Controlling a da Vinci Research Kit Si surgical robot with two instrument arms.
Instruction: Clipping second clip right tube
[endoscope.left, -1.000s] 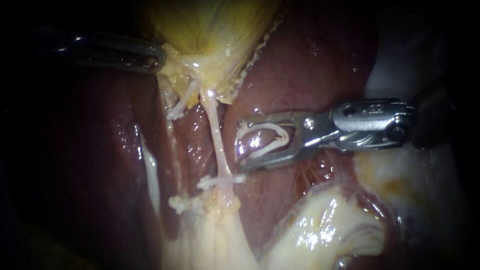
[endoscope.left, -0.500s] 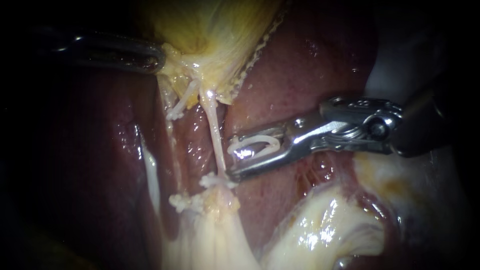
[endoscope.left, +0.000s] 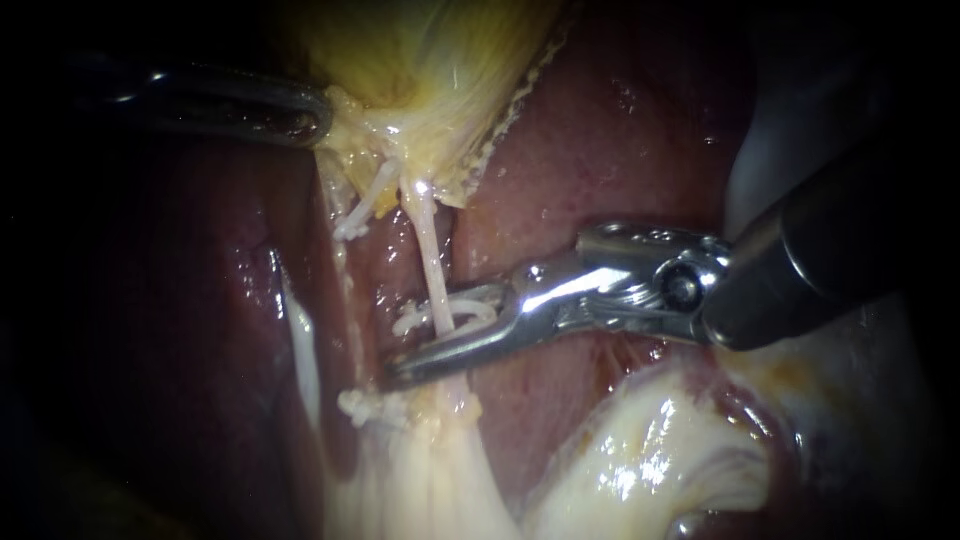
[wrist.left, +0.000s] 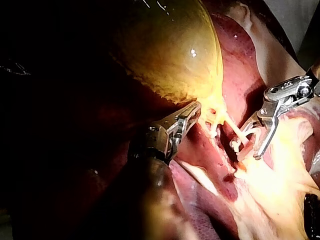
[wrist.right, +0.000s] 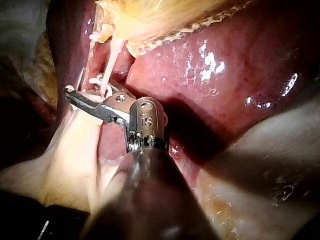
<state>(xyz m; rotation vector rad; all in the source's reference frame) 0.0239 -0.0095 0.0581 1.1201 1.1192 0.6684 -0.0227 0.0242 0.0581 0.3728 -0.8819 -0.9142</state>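
The thin white right tube (endoscope.left: 430, 262) runs from the yellow gallbladder (endoscope.left: 430, 60) down to pale fatty tissue. My right instrument (endoscope.left: 405, 347) comes in from the right. Its jaws stand apart with a white clip (endoscope.left: 462, 312) seated between them, and the tube passes through that clip's open loop. The lower jaw lies across the tube's lower end. In the right wrist view the right instrument (wrist.right: 86, 96) straddles the tube (wrist.right: 113, 57). My left instrument (endoscope.left: 305, 112) is shut on the gallbladder's edge, as the left wrist view also shows for the left instrument (wrist.left: 193, 113).
Left of the right tube hangs a short white stub ending in a clip (endoscope.left: 350, 228), and another clip (endoscope.left: 366, 405) sits lower on the pale tissue. Dark red liver (endoscope.left: 620, 140) surrounds the tubes. Pale folded fat (endoscope.left: 650, 460) lies below my right instrument.
My right instrument has moved left and turned, carrying its clip from beside the right tube to around it. Its lower jaw now covers the clip low on that tube. The left instrument has stayed still.
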